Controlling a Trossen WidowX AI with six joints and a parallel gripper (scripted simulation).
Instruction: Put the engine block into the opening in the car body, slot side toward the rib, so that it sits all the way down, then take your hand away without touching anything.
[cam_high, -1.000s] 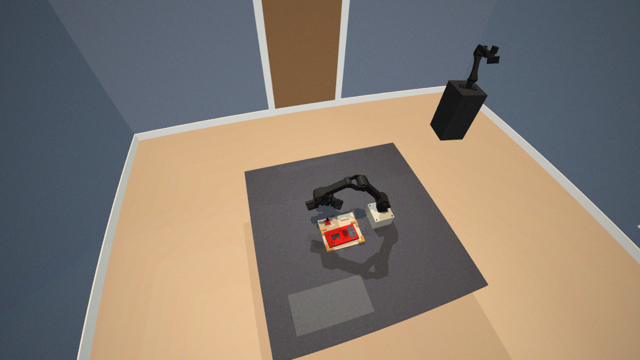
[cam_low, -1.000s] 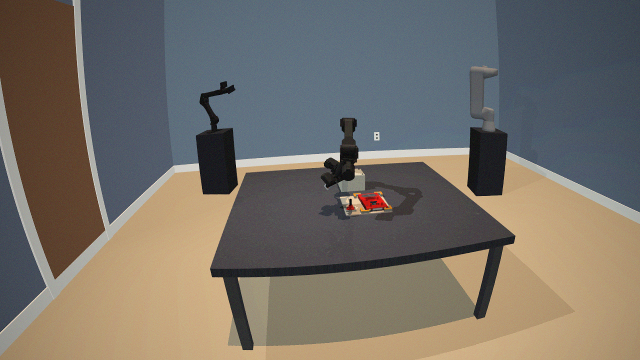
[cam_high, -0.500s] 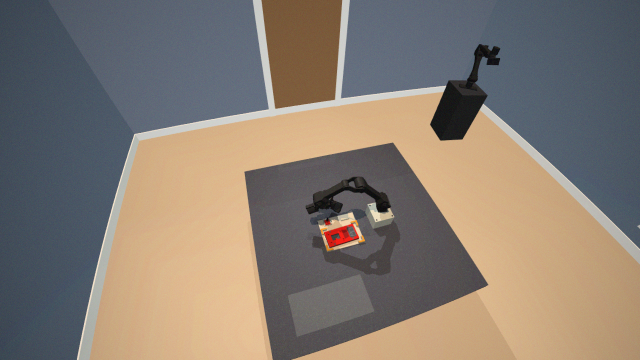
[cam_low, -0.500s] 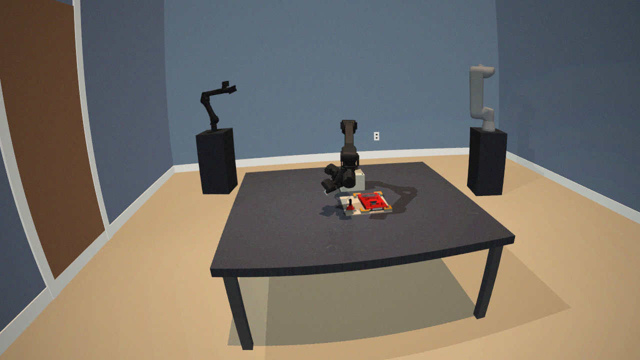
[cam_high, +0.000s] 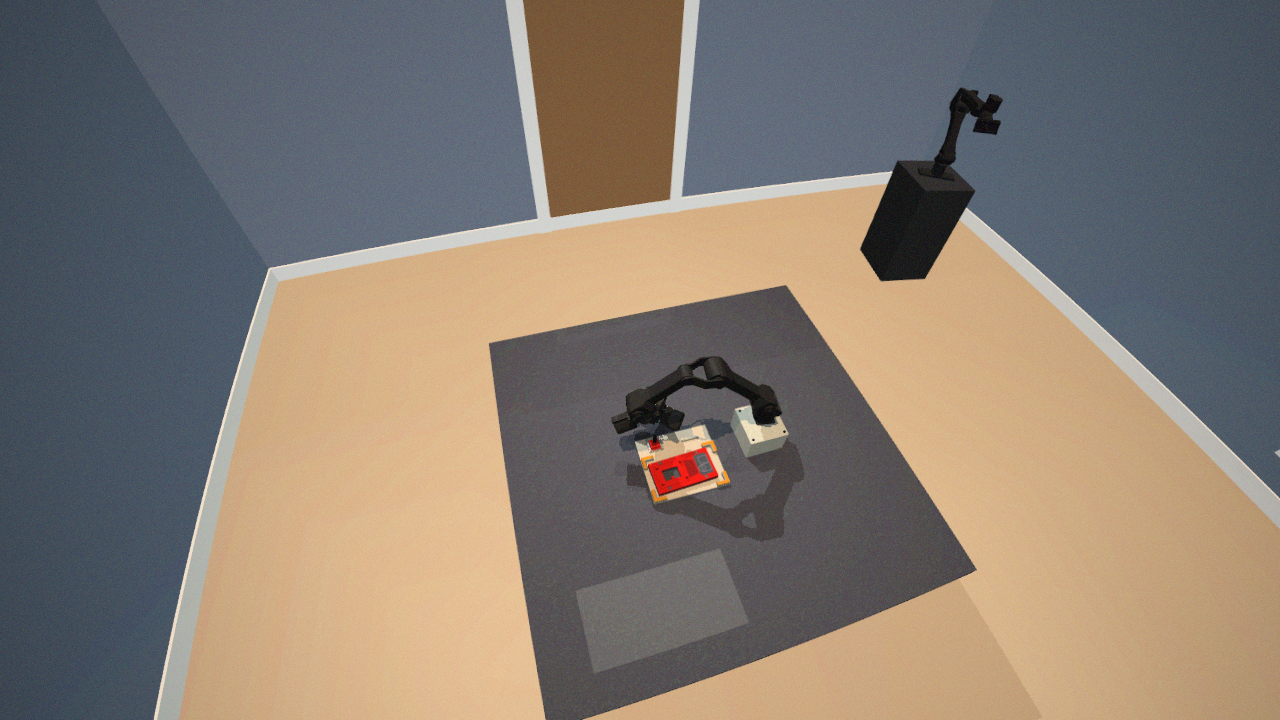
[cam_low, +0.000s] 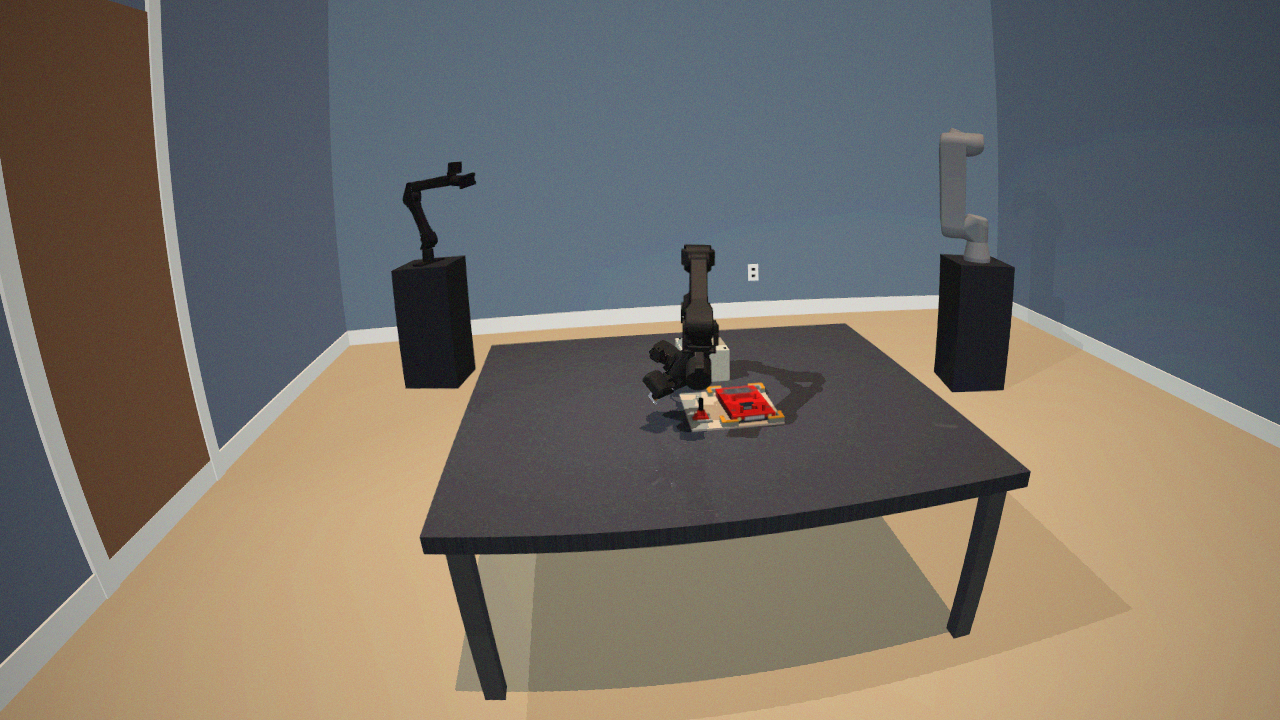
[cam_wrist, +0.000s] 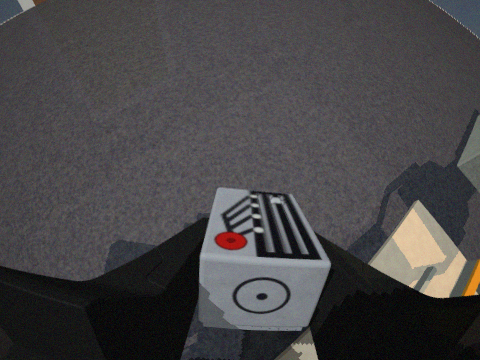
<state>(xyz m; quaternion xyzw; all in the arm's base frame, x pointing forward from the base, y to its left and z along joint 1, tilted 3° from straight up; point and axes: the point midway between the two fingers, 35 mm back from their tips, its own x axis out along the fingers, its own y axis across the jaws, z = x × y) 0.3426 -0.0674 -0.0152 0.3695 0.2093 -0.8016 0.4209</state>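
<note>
My gripper is shut on the engine block, a grey block with a red disc and dark slots on its upper face and a ringed circle on its near face. It holds the block above the table, left of the car body in the exterior view. The red car body lies in a beige fixture board. Its dark opening shows as a small oblong in the top view. The rib cannot be told at this size. In the top view, the arm hides the fingertips.
A red piece with a black upright knob stands on the fixture board beside the car body. Orange corner brackets surround the body. The arm's pale base box stands behind the board in the exterior view.
</note>
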